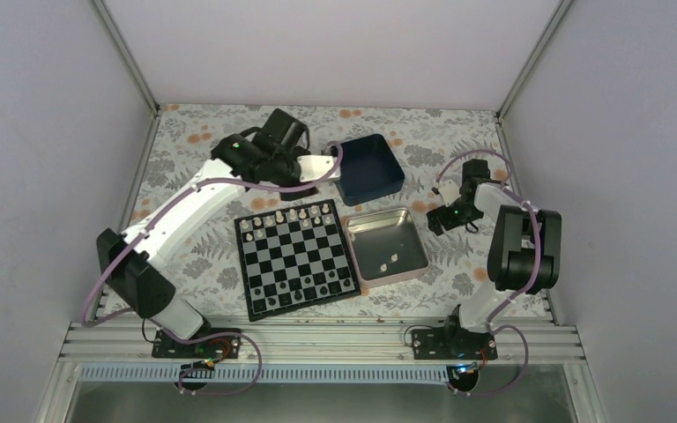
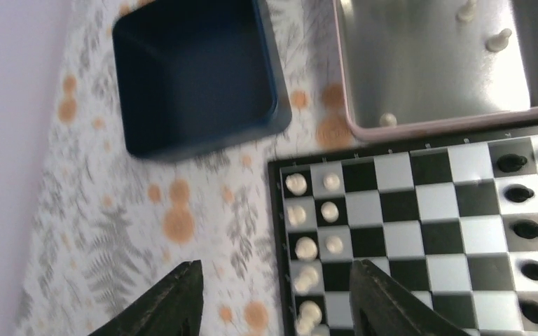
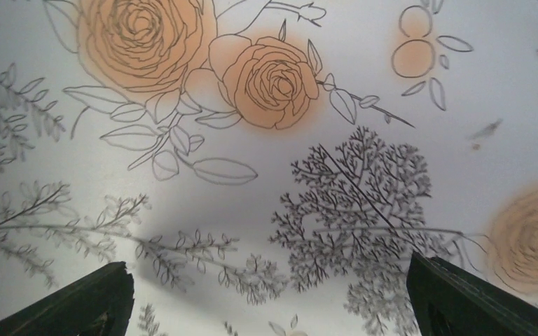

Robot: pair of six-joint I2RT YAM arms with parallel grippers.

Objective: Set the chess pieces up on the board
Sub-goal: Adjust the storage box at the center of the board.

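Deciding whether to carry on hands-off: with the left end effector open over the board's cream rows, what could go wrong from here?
1. The left end effector is half open well above the closely set cream pieces at the edge of the board; a low sideways move could topple them.
2. A loose piece lies right by the wall of the silver tin, so a finger may strike the wall and miss it.

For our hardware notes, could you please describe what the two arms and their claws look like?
Both the left arm and right arm have white link shells, bulky black joints and a lilac cable running alongside. A green light glows near each wrist. The left claw and right claw have dark, wedge-shaped fingers.
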